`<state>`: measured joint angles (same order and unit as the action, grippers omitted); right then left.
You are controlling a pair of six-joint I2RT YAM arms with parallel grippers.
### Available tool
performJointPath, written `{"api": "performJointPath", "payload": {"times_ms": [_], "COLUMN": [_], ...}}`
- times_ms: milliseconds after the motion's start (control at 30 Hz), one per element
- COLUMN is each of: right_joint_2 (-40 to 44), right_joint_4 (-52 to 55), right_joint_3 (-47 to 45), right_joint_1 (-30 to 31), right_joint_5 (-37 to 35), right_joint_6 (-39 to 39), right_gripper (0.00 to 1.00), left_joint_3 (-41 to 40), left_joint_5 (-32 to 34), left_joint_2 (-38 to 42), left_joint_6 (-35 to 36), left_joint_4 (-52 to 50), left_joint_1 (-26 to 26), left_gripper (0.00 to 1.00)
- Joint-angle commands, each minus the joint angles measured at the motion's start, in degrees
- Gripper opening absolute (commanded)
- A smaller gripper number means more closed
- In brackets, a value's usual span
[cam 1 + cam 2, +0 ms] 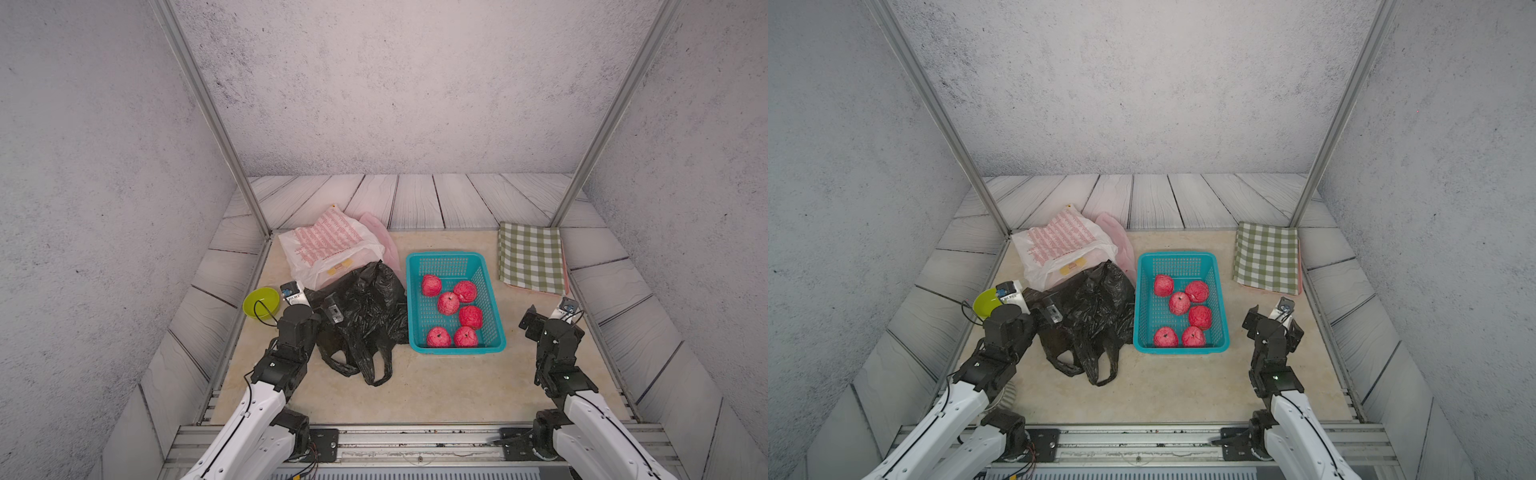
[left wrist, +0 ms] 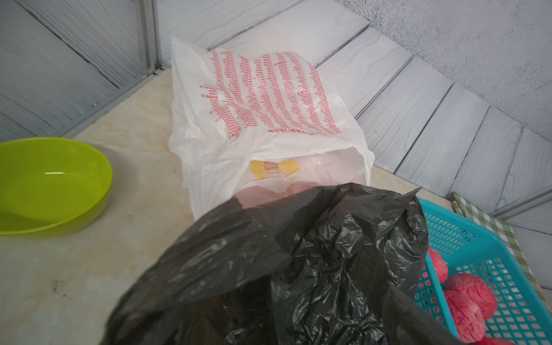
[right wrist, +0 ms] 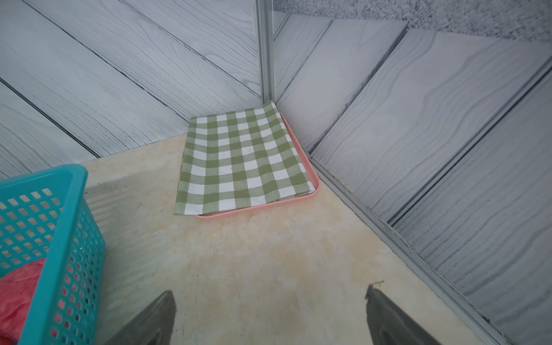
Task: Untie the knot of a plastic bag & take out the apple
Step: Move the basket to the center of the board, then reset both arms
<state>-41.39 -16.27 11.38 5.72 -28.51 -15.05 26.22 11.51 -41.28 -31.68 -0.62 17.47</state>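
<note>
Black plastic bag (image 1: 370, 307) lies crumpled on the counter (image 1: 436, 386) just beside the teal basket (image 1: 409, 299), handles loose; you can't tell whether an apple is inside. Your left gripper (image 1: 332, 316) is over it, and it is spread; your right gripper (image 3: 270, 291) is spread above bare counter. Film snagging on the left gripper could drag the bag into the basket. Six red apples (image 1: 449, 302) sit in the basket; the green bowl (image 1: 261, 302) is empty.

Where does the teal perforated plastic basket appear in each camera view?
In a top view: teal perforated plastic basket right of centre, beside the crumpled black plastic bag.
In a top view: basket near centre, same neighbours.
Left wrist: beyond the bag, cut off.
Right wrist: cut off at the edge.
Shared landmark: red apples inside it.
</note>
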Motion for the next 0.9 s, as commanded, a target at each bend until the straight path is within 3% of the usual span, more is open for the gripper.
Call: {"api": "performJointPath", "payload": {"times_ms": [0,233,500,867], "right_joint_2": [-3.21,-20.95,-27.65,-33.02], "right_joint_4": [-13.89,-21.67,-27.37,-30.87], "right_joint_3": [-2.83,0.36,2.55,4.77], "right_joint_1": [-0.03,-0.05,-0.06,-0.05], "right_joint_5": [0.93,-5.38,-3.12,0.66], "right_joint_6": [3.22,0.58,3.25,7.27], "right_gripper": [0.99,0.99,0.99,0.99], "left_joint_3": [-2.56,-9.64,-13.89,-19.56], "left_joint_5": [5.54,9.22,13.33,15.62], "left_joint_2": [1.22,3.64,3.34,5.18], "left_joint_6": [4.92,8.91,16.78,20.63], "left_joint_4": [4.97,16.02,22.44,31.4], "left_joint_1": [0.01,0.01,-0.01,0.02], "left_gripper": [0.99,0.99,0.99,0.99]}}
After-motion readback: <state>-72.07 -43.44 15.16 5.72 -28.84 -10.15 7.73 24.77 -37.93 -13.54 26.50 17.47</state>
